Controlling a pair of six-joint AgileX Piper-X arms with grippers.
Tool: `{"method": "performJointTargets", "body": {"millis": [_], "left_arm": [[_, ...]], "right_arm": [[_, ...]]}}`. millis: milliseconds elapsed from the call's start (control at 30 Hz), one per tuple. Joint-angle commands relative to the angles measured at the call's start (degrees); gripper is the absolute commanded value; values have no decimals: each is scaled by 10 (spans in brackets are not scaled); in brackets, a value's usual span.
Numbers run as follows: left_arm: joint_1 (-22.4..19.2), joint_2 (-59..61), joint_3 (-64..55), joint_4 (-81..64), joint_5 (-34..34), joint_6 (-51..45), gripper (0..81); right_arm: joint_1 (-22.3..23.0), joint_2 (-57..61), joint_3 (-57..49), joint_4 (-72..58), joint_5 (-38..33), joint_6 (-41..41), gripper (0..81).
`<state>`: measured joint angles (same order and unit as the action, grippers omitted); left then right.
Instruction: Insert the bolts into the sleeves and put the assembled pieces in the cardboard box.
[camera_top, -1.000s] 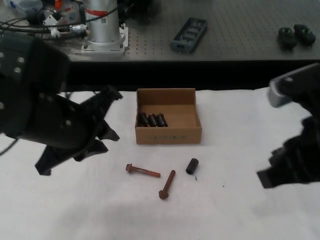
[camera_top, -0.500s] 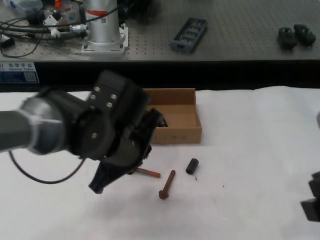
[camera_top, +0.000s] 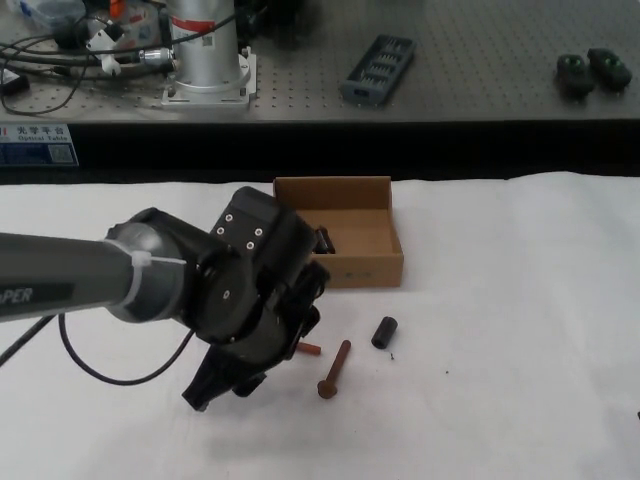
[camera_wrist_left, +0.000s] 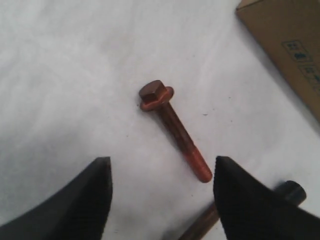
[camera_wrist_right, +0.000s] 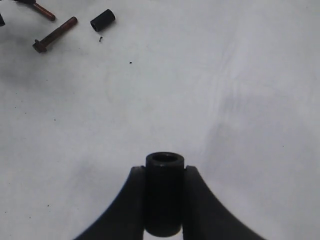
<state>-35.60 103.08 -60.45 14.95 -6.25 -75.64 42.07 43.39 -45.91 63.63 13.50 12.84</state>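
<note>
Two rusty bolts lie on the white cloth in front of the cardboard box (camera_top: 340, 268). In the left wrist view one bolt (camera_wrist_left: 175, 131) lies just ahead of my open left gripper (camera_wrist_left: 160, 200), with nothing between its fingers. In the high view the left arm covers most of that bolt, leaving only its tip (camera_top: 308, 349) showing. The second bolt (camera_top: 335, 368) and a loose black sleeve (camera_top: 385, 332) lie to its right. Dark assembled pieces (camera_top: 322, 240) rest inside the box. My right gripper (camera_wrist_right: 165, 172) is shut on another black sleeve (camera_wrist_right: 165, 200), held upright above the cloth.
Behind the cloth runs a perforated metal bench with a silver cylinder stand (camera_top: 205, 50), cables, a dark slotted rack (camera_top: 378, 68) and two dark knobs (camera_top: 592, 72). White cloth lies bare to the right of the loose sleeve and near the front edge.
The left arm has swung in from the left and come down over the left bolt. The right arm has drawn out of the high view at the right.
</note>
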Motion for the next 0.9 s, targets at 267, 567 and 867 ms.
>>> {"method": "performJointTargets", "body": {"millis": [267,567,867], "left_arm": [[29,46,-99,32,6,-17,400],[36,75,-215,259,-37,52,385],[27,80,-214,288,-10,-37,377]], "right_arm": [[-3,-5,0,25,1,4,28],[-3,-5,0,34,1,4,28],[-3,-5,0,34,20,4,28]]}}
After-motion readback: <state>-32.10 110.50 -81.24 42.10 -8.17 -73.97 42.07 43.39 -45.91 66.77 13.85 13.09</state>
